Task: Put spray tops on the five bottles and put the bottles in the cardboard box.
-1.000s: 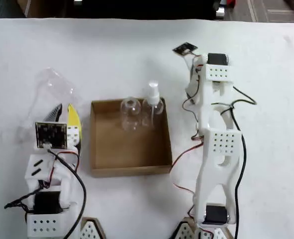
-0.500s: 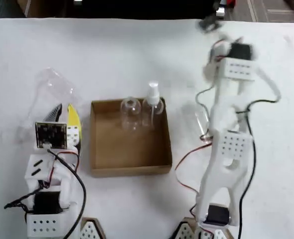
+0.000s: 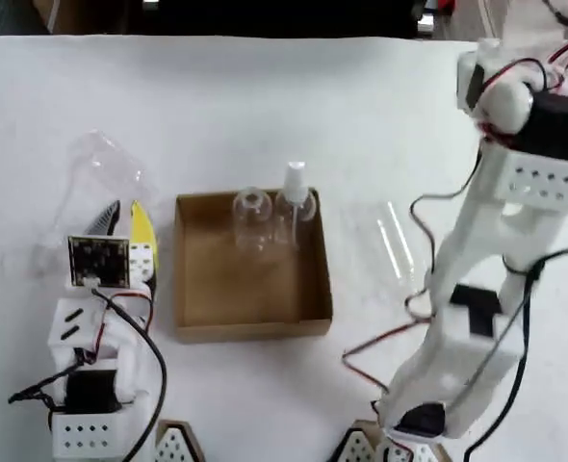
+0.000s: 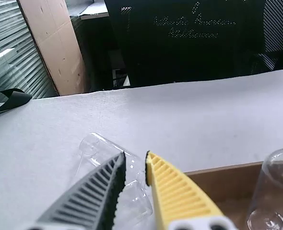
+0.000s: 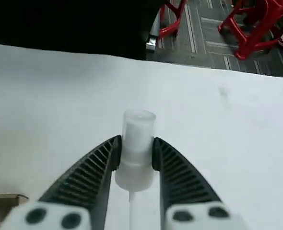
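My left arm (image 3: 91, 385), nearest me, sits just where it was a second ago, and the cardboard box (image 3: 250, 332) and its load have not shifted. The right arm (image 3: 496, 221) is what differs. It lay low and straight alongside the box, and it has since risen and swung out toward the far right corner of the table (image 3: 265, 96). That uncovers a faint clear shape (image 3: 396, 241) lying just right of the box; I cannot tell what it is.

On my left gripper (image 4: 134, 155) the ridged fingers, one grey and one yellow, stand a narrow gap apart. Their tips are over a clear plastic bottle (image 4: 96, 151) that lies on its side on the white table, left of the box. I cannot tell whether they touch it.

The box is shallow, brown and open-topped. Two round see-through bottles stand upright side by side against its far wall: a bare bottle (image 3: 252, 219) with an open neck on the left, and a capped bottle (image 3: 298, 214) wearing a white sprayer on the right.

Farther out, my right gripper (image 5: 136, 140), black and ridged, pinches a white plastic spray top (image 5: 137, 125). It is held upright above the table, away from the box, with its thin dip tube (image 5: 130, 211) hanging below.
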Robot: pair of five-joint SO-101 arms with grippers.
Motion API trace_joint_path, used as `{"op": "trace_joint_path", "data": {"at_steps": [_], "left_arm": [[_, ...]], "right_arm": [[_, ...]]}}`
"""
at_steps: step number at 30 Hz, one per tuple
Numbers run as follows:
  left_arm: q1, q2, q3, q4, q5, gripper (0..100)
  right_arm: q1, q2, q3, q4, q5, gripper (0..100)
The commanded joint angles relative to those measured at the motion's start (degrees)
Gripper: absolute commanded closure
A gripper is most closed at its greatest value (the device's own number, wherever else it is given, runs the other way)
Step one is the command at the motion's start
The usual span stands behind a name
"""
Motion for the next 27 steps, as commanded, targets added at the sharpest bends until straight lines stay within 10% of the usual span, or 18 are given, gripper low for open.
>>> {"op": "trace_joint_path", "data": {"at_steps": [1,7,14,27], "left_arm": [[0.6,-0.7,-0.4,-1.2,-0.4,93],[0.6,-0.7,-0.4,-1.2,-0.4,93],[0.6,-0.7,-0.4,-1.1,-0.4,93],[0.5,-0.7,-0.4,-1.6,-0.4,93]], "right_arm": [[-6.8,-18.9,11.1,1.5,-1.3,98.2],[-21.8,-42.4,28.8,-0.3,-7.6,98.1],[-38.2,-63.6,62.4,-25.8,-16.8,98.1],[-44.3,-70.6,105.6,-74.2,-8.1,98.2]]}}
